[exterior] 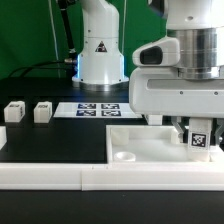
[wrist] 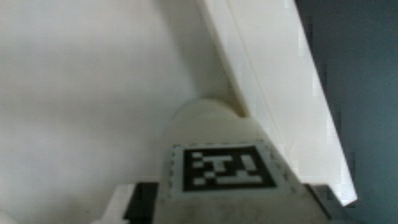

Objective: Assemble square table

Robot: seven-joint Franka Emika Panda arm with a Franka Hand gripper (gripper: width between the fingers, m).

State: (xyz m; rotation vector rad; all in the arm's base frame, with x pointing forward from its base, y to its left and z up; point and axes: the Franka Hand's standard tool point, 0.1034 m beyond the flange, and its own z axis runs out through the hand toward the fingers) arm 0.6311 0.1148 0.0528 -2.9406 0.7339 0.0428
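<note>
The white square tabletop slab (exterior: 135, 140) lies flat on the black table, with a round corner socket (exterior: 125, 156) showing near its front. My gripper (exterior: 197, 146) is shut on a white leg (exterior: 198, 138) with a black-and-white tag and holds it upright over the slab's edge at the exterior view's right. In the wrist view the tagged leg (wrist: 222, 160) sits between my dark fingers (wrist: 164, 200), over the slab (wrist: 89, 90). Two more tagged legs (exterior: 14, 112) (exterior: 42, 111) stand at the exterior view's left. The fourth leg is mostly hidden behind my arm.
The marker board (exterior: 100, 108) lies behind the slab, in front of the robot base (exterior: 100, 50). A long white border rail (exterior: 90, 176) runs along the table's front edge. The black table surface (exterior: 50, 140) lies between the legs and the slab.
</note>
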